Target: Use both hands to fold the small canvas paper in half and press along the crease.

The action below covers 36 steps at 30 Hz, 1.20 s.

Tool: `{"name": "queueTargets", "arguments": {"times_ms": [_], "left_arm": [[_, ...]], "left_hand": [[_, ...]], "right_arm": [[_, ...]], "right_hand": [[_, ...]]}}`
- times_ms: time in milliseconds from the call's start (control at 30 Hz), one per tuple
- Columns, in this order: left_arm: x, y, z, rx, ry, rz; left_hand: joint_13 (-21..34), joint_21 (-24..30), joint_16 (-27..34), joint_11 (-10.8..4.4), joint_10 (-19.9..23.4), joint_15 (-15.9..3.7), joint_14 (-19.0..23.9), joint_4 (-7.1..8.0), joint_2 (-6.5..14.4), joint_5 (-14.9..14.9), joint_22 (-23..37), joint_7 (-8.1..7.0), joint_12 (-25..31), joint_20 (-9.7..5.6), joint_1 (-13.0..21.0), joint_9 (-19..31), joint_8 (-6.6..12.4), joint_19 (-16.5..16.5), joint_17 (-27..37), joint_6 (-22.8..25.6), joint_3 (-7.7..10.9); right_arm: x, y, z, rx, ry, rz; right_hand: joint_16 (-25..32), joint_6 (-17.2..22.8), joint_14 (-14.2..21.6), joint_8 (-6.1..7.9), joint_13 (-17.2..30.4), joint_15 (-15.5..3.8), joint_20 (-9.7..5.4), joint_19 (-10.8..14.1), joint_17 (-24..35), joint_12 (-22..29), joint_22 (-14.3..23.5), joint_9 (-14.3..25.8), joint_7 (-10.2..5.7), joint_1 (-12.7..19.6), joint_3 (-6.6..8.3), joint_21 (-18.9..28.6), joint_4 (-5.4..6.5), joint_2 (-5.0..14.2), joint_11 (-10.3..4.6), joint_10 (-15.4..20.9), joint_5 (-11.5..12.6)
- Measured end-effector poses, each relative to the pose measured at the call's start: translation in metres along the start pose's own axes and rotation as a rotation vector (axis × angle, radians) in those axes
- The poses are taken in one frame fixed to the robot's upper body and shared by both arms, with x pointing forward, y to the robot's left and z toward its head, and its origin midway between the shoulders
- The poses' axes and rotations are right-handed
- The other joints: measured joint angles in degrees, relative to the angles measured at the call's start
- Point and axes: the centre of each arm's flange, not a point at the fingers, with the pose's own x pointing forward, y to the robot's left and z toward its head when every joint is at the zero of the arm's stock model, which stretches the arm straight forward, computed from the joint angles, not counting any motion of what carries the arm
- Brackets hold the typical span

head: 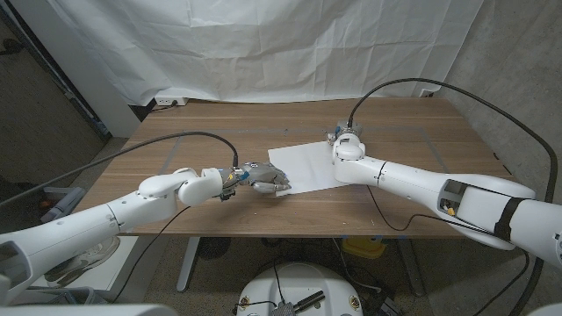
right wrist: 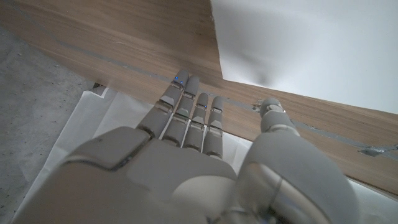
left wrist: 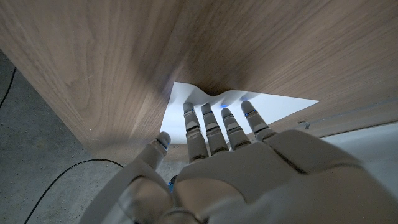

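The small white paper [head: 303, 165] lies on the wooden table [head: 211, 140], a little right of the middle. My left hand [head: 263, 178] is at its near left corner. In the left wrist view its fingertips [left wrist: 217, 115] reach straight onto the paper [left wrist: 280, 102], whose corner is slightly rumpled there, and the thumb sits beside the paper's edge. My right hand [head: 345, 146] is at the paper's far right edge. In the right wrist view its fingers [right wrist: 186, 106] stretch out together over bare wood, just beside the paper [right wrist: 298, 43]. Neither hand grips anything.
A white power strip [head: 171, 101] lies at the table's back left corner. Black cables [head: 189, 136] run along both arms over the tabletop. A white cloth backdrop [head: 263, 44] hangs behind the table. Bare wood extends left of the paper.
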Motion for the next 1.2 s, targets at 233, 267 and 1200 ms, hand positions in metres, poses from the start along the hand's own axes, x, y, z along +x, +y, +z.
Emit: {"name": "queueTargets", "arguments": {"times_ms": [233, 267, 1200], "left_arm": [[0.0011, -0.0014, 0.0020, -0.003, -0.002, -0.001], [0.0016, -0.0015, 0.0024, -0.004, -0.002, -0.001], [0.0031, -0.0012, 0.0051, 0.000, -0.005, -0.001]], "left_hand": [[0.0, 0.0, 0.0, -0.01, 0.0, 0.00, 0.0, 0.00, 0.0, 0.5, 0.0, 0.00, -0.3, 0.00, 0.0, 0.0, -0.35, 0.0, 0.0, 0.0, 0.00], [0.0, -0.2, 0.0, -0.01, 0.0, 0.00, 0.0, 0.00, 0.0, 0.5, 0.0, -0.01, -0.5, 0.00, 0.0, 0.0, -0.41, 0.0, 0.0, 0.0, 0.00], [-1.0, -0.4, -0.2, -0.14, -0.2, 0.01, 0.0, -0.01, 0.5, 0.5, 0.0, -1.13, -0.6, 0.00, -0.5, 0.0, -0.73, 0.0, 0.0, -1.1, 0.00]], "right_arm": [[-0.0021, 0.0030, -0.0065, -0.014, 0.019, -0.006], [-0.0021, 0.0032, -0.0070, -0.015, 0.022, -0.004], [-0.0063, 0.0092, -0.0030, -0.080, -0.009, 0.021]], "right_hand": [[1.7, 2.1, 0.0, 0.46, 0.5, 0.11, 0.43, -1.1, 1.8, 0.4, 0.0, 0.2, -1.14, 1.1, -0.37, -0.6, -0.25, -1.07, -1.11, 1.4, 0.8], [1.8, 2.1, -0.6, 0.46, 0.7, 0.12, 0.37, -1.8, 2.2, 0.4, 0.0, 0.2, -1.13, 1.6, -0.53, -0.9, -0.41, -0.79, -1.39, 1.1, 0.8], [7.9, 7.4, -2.5, 1.09, 2.3, 0.17, 0.65, -3.3, 8.4, 1.8, 0.5, 0.5, -1.21, 7.3, -2.23, -1.3, 0.02, -1.09, -2.09, 2.3, 2.4]]}}
